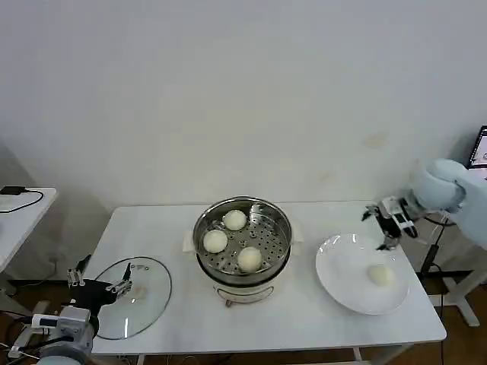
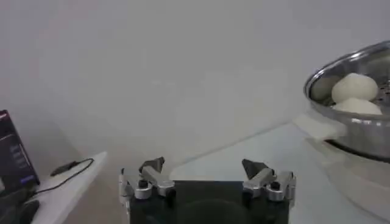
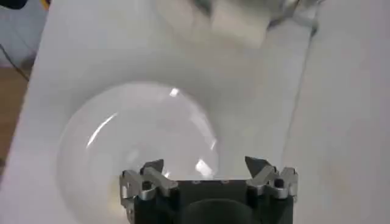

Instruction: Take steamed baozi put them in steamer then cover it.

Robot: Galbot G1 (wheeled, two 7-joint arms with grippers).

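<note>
Right gripper (image 1: 389, 228) open and empty, hovering well above the far rim of the white plate (image 1: 338, 289), jaws spread wide. Head view first: plate to the right of the steamer (image 1: 243, 243), one baozi (image 1: 380, 275) left on it, a little nearer than the gripper. Three buns already on the perforated tray: one at the back (image 1: 234, 220), one at the left (image 1: 215, 241), one at the front (image 1: 249, 258). Glass cover (image 1: 134, 296) lying flat on the table (image 1: 304, 319), well left of the steamer, with the left gripper (image 1: 100, 287) parked over its left edge, also open and holding nothing.

Left wrist view next: fingers (image 2: 152, 175) apart, steamer wall (image 2: 350, 131) off to one side, two buns (image 2: 354, 89) peeping over the rim.

Right wrist view last: fingers (image 3: 152, 176) wide, plate surface (image 3: 140, 134) beneath; the last bun possibly the pale blur by one finger, too indistinct to say.

Risks from here, as judgement: soft bun squashed or torn by too hard a close; bun nudged across the smooth plate by one fingertip landing first; tray partly full, so a careless drop onto a neighbour and a roll-off; glass cover sliding on pickup.
</note>
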